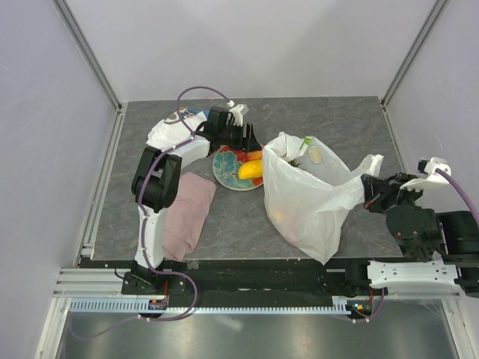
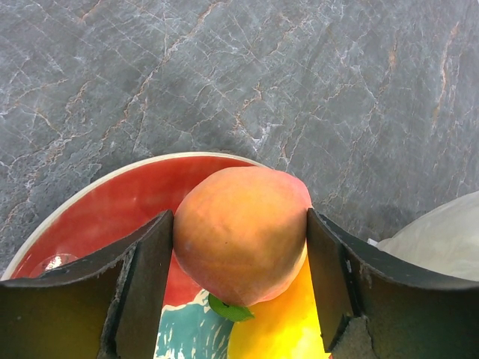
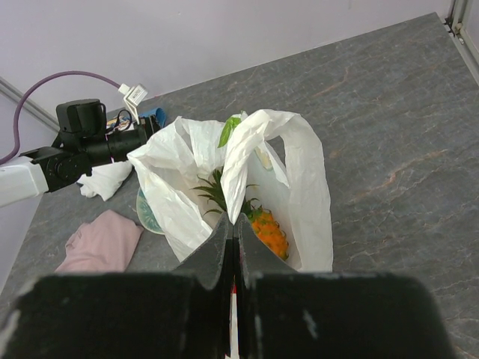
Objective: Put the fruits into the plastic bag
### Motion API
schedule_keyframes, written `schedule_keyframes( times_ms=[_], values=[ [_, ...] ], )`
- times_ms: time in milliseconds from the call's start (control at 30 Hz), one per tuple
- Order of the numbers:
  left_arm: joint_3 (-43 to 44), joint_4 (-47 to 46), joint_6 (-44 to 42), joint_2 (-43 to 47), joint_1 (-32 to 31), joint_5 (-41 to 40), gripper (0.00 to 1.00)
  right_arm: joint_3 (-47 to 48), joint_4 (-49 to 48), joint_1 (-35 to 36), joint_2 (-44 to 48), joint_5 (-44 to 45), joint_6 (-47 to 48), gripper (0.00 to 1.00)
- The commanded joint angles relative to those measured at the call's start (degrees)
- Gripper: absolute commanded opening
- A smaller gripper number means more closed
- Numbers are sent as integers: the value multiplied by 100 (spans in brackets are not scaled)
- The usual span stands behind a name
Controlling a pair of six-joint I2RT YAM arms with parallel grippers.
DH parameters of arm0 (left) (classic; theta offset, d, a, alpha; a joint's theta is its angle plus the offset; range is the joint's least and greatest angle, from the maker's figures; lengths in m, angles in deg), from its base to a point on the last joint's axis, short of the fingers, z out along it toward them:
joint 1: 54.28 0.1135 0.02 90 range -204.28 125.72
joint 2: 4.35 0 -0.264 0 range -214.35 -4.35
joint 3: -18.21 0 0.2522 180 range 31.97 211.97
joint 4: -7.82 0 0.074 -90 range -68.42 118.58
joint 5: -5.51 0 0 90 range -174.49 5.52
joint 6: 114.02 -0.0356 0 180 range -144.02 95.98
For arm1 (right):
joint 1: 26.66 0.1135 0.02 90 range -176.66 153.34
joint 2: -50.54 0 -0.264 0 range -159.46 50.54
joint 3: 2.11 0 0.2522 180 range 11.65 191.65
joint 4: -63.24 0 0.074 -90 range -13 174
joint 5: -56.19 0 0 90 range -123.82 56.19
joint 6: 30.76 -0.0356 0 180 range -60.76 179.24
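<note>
We find bare grey table [image 1: 329, 120] behind the plastic bag [image 1: 307, 202] and in front of the plate [image 1: 221, 178], wide enough to pass. Plate and bag leave only a tight gap. The bag's mouth gapes upward, the pineapple [image 3: 266, 228] inside. The peach [image 2: 241, 232] fills the left gripper [image 2: 241, 224]; the right gripper [image 3: 232, 224] pinches the bag's rim. A pink cloth [image 1: 187, 213] covers the left side.

— Where's the fruit?
— The orange pineapple [image 3: 268, 232] is inside the white plastic bag [image 1: 303, 198], which stands open. The peach [image 2: 241, 232] touches a yellow mango [image 2: 277, 333] on the plate [image 2: 112, 202].
</note>
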State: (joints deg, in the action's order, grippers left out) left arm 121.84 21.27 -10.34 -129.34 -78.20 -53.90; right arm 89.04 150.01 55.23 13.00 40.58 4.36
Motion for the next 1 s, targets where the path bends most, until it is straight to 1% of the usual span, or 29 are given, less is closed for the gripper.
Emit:
schedule_keyframes(
  times_ms=[0, 200, 333, 500, 667, 700, 733, 833, 867, 967],
  values=[
    [40, 172, -101, 44, -16, 17, 47, -48, 46, 3, 71, 128, -94, 0],
    [-127, 50, -137, 457, 2, -141, 46, -48, 55, 3, 80, 120, -111, 0],
    [-381, -459, 65, 791, 80, -62, 45, -48, 55, 3, 54, 120, -111, 0],
    [-803, -873, 302, 1353, 151, -62, 44, -39, 64, 11, 54, 102, -111, 0],
    [-1225, -1285, 443, 1951, 239, -290, 44, -48, 64, -6, 45, 85, -112, 0],
    [-1391, -1382, 417, 2152, 230, -247, 45, -39, 64, 3, 36, 84, -111, 0],
    [-1462, -1470, 391, 2250, 230, -38, 45, -39, 64, 3, 45, 84, -111, 0],
    [-1875, -1866, 636, 2566, 213, 271, 45, -57, 73, 3, -16, 93, -138, 0],
    [-2085, -1936, 672, 2646, 221, 272, 45, -57, 64, 11, -25, 93, -138, 0],
    [-2297, -1972, 768, 3111, 213, 184, 45, -74, 73, 11, -104, 67, -147, 0]
  ],
)
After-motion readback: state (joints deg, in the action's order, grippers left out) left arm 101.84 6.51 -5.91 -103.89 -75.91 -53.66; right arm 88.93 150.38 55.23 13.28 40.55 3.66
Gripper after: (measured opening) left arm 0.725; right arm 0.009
